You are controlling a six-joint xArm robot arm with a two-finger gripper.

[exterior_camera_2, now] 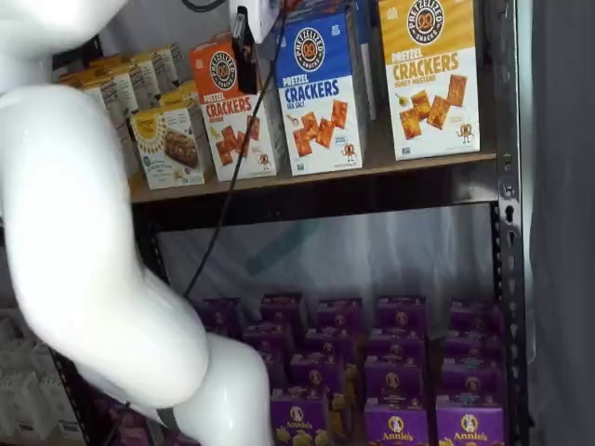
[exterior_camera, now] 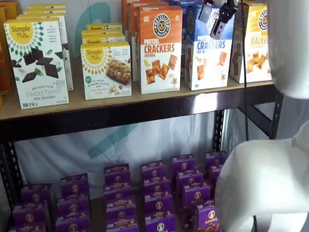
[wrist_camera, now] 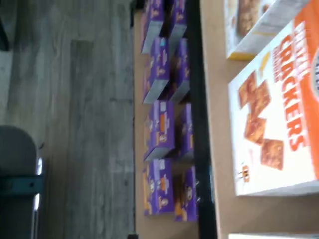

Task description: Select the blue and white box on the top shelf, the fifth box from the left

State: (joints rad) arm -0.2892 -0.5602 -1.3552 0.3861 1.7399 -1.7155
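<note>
The blue and white box (exterior_camera: 206, 53) stands upright on the top shelf (exterior_camera: 120, 100), between an orange Pretzel Crackers box (exterior_camera: 160, 48) and a yellow one (exterior_camera: 252, 43). It also shows in a shelf view (exterior_camera_2: 321, 93) on the shelf board (exterior_camera_2: 307, 177). My gripper (exterior_camera: 219, 19) hangs from the view's top edge in front of the box's blue upper part. In a shelf view (exterior_camera_2: 244, 37) its black finger shows side-on at the box's upper left edge, with a cable beside it. No gap shows plainly and it holds no box. The wrist view shows the orange box (wrist_camera: 279, 109); the blue box is not clearly visible there.
Simple Mills boxes (exterior_camera: 104, 70) stand left of the orange box. Several purple boxes (exterior_camera: 154, 193) fill the lower shelf and show in the wrist view (wrist_camera: 162, 129). My white arm (exterior_camera_2: 84, 251) fills the foreground. A black upright (exterior_camera_2: 507, 232) bounds the shelves on the right.
</note>
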